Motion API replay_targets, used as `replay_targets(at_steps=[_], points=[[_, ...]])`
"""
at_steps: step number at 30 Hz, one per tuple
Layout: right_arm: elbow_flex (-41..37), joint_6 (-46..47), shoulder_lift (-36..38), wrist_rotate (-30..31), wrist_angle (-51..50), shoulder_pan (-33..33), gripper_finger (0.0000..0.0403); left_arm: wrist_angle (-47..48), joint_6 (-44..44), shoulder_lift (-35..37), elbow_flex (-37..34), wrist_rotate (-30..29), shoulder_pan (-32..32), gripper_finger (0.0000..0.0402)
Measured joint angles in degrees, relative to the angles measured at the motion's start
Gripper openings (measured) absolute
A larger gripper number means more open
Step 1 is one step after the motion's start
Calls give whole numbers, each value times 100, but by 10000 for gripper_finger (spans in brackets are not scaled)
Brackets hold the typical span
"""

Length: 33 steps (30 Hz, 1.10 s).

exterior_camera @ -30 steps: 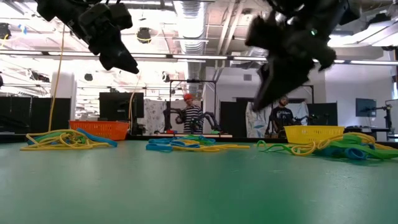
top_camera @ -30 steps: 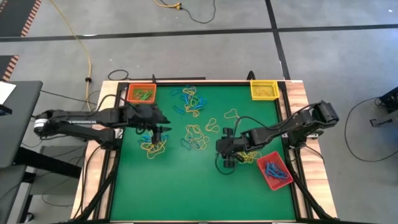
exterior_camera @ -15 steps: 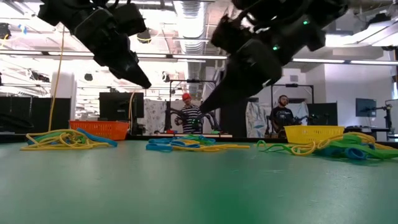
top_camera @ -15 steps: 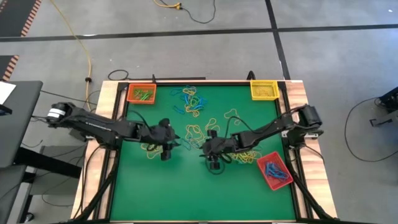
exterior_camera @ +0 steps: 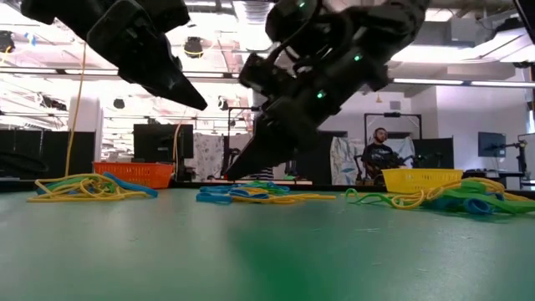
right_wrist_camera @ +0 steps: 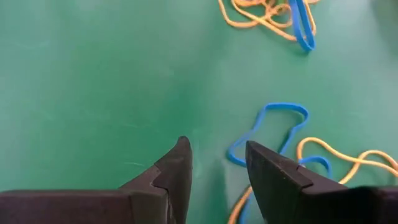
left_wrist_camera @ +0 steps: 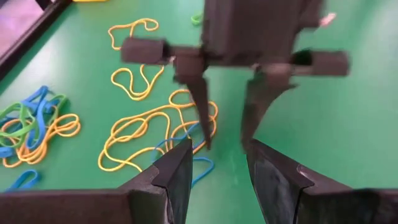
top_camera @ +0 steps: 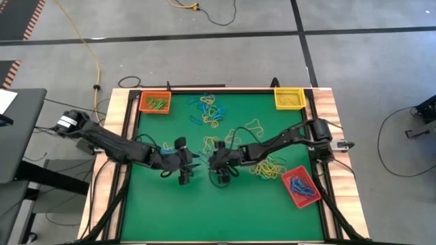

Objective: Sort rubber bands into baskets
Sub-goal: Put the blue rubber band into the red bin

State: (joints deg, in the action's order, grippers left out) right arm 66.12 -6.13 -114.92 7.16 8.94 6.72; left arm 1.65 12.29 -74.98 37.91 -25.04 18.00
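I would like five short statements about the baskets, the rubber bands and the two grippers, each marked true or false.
1. The orange basket holds green rubber bands. True.
2. The red basket sits at the table's far left corner. False: it lies near the right edge, with blue bands in it.
3. Both grippers are over the middle of the green table, close to each other. True: left gripper, right gripper.
4. The right gripper is shut on a yellow band. False: its fingers stand apart with nothing between them.
5. The yellow basket is at the far right corner. True.
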Motion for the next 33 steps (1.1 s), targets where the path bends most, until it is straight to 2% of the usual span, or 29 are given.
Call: replay_targets(at_steps=[4, 12, 20, 33], points=[[70, -43, -74, -23, 13, -144, 165, 42, 58, 0, 0, -127, 164, 141], [70, 7, -72, -741, 41, -321, 138, 153, 149, 2, 0, -510, 354, 141], [79, -33, -245, -745, 653, -322, 143, 374, 344, 2, 0, -586, 359, 141], [132, 27, -704, -736, 591, -468, 139, 548, 557, 2, 0, -696, 553, 141]])
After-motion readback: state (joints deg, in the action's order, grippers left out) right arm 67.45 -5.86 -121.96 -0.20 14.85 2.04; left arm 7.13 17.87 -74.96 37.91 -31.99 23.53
